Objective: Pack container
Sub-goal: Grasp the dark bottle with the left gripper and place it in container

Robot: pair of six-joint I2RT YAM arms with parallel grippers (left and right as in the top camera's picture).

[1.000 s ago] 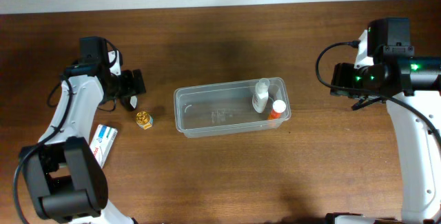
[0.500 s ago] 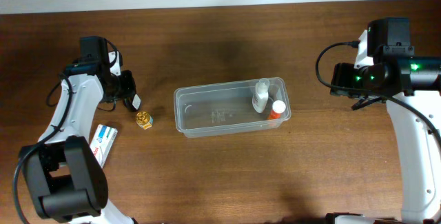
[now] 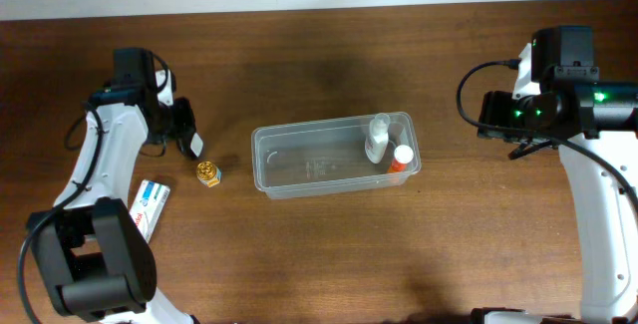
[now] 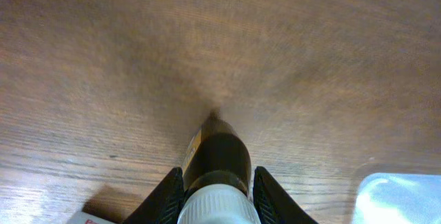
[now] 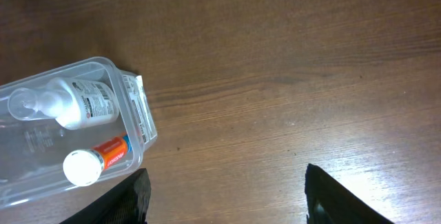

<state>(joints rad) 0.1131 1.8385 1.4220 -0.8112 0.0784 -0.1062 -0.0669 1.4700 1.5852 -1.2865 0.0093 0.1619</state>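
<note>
- Overhead: the container (image 3: 309,164) is seen at mid surface (image 3: 319,254). The left tool (image 3: 187,137) is set well to its left, its jaws drawn closer than a second ago.
- Left wrist: a dark bottle (image 4: 217,158) is clamped between the jaws near its cap, so a slip in transit is judged possible.
- Right wrist: the right tool (image 5: 225,172) is held part open, empty.

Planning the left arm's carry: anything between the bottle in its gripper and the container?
Nothing visible. Bare table lies between the dark bottle in the left gripper and the container. The gold-lidded jar sits just off that line.
</note>
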